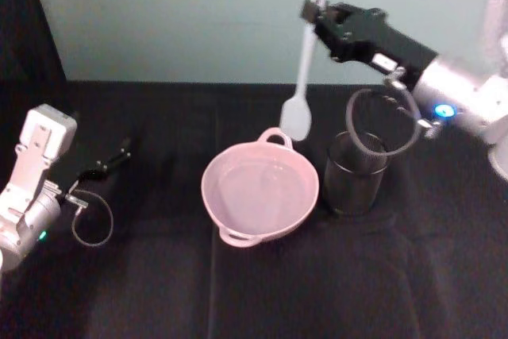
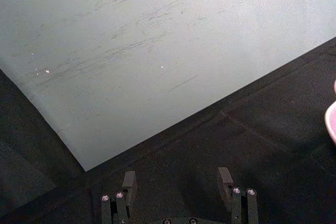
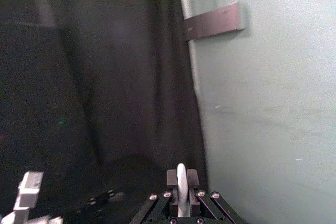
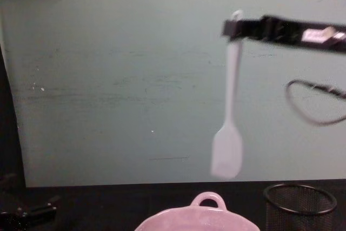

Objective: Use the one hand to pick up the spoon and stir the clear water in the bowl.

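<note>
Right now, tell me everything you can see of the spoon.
The spoon is long, slim and white, plastic by its look, with a flat rounded head. It hangs almost upright, head down, near the far edge of the pink bowl, clear of it. The right gripper is shut on its handle's top end; nothing else touches it.

White spoon (image 1: 302, 77), glossy pale pink bowl (image 1: 206, 196), black wire-mesh cup (image 1: 353, 188), black cloth (image 1: 159, 291), pale green wall (image 1: 159, 13), blue ring (image 1: 443, 109) glowing on silver wrist (image 1: 464, 93).
</note>
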